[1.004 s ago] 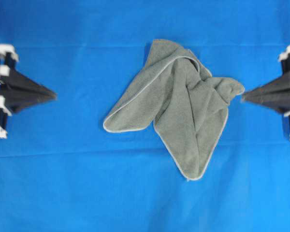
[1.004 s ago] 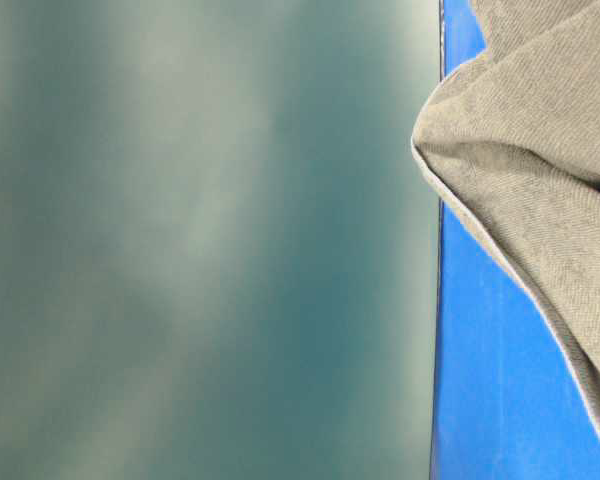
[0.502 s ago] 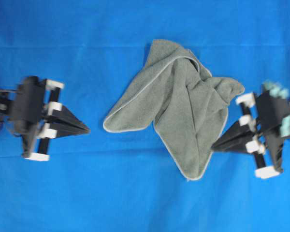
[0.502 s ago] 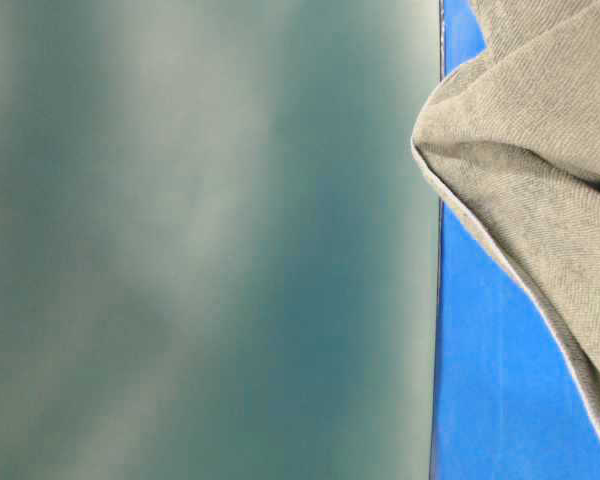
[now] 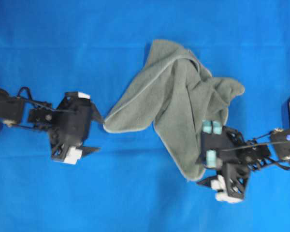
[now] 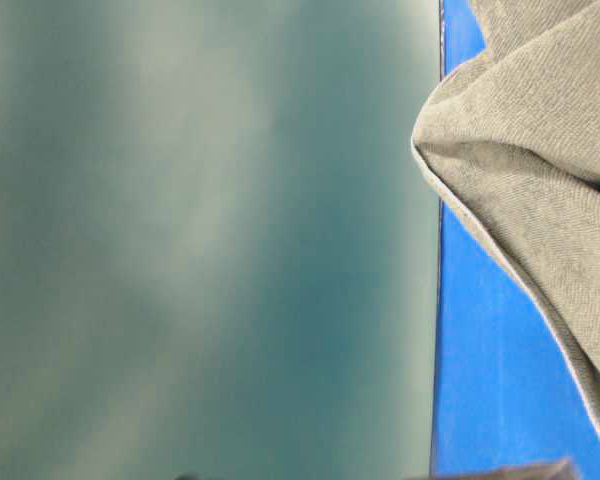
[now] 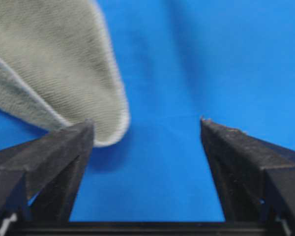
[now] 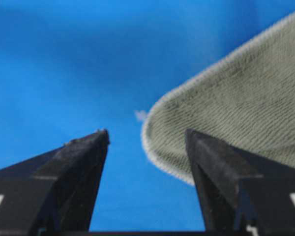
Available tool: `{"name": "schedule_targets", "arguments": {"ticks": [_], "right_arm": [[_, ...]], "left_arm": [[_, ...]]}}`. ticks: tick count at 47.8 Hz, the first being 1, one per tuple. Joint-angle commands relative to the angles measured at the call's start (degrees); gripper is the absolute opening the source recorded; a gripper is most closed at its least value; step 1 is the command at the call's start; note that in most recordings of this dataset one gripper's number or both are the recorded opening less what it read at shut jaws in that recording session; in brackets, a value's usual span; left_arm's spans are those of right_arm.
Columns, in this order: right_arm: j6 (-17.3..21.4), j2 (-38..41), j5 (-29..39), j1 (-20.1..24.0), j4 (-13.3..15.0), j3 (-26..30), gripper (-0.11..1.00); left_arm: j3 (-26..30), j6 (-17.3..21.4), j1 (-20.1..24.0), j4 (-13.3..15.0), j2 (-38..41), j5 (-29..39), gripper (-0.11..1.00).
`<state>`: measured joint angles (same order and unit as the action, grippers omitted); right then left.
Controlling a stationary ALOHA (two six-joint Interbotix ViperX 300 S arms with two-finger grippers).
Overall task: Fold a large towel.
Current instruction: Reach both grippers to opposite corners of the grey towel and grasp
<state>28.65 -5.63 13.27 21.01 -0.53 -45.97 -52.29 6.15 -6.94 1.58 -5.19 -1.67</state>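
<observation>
One bright blue sheet [image 5: 63, 38] covered the whole worktop, smooth apart from faint creases. On it, near the middle and a little toward the right of the overhead view, lay the towel [image 5: 179, 101], a grey-green fuzzy cloth with a thin pale stitched border, crumpled and loosely folded over itself instead of spread flat. One rounded corner reached out toward the left, another hung down toward the lower right, and a bunched lobe pointed to the right edge. In the table-level view the towel filled the upper right, its pale border curving down over a strip of blue beside a blurred dark teal surface [image 6: 200, 240].

The left arm [image 5: 19, 108] came in from the left side. Its end effector [image 5: 97, 131] was wide open, with nothing between the two black fingers; in the left wrist view the towel's rounded corner [image 7: 105, 125] lay just beside the tip of one finger [image 7: 71, 142], while the other finger stood over bare blue.

The right arm [image 5: 280, 142] reached in from the right. Its end effector [image 5: 203, 170] was likewise open and held nothing, placed at the towel's lower right corner. In the right wrist view that corner [image 8: 160, 132] sat between the spread fingers, nearer one finger [image 8: 209, 157] than the other. Whether either fingertip touched the cloth could not be told.
</observation>
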Motion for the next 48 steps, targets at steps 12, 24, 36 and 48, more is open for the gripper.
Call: {"name": "schedule_targets", "arguments": {"ticks": [12,24,36,48], "right_arm": [[5.1,8.0,0.88,0.18,0.0,2.37,0.64],[5.8,10.2,0.7,-0.7,0.35,2.02,0.63],[5.71,8.96,0.7,-1.14,0.44,2.29,0.07],[5.45,0.53,1.23,-1.14,0.79,2.55,0.03]], "left_arm": [[5.62,6.94,1.41,-0.09,9.67,-1.14,0.82],[6.15,6.94,4.83,-0.53,12.13,-0.53,0.78],[6.42,6.94,7.38,-0.44,11.51,5.8,0.18],[10.2,6.86,7.65,-0.44,4.31,14.33,0.03]]}}
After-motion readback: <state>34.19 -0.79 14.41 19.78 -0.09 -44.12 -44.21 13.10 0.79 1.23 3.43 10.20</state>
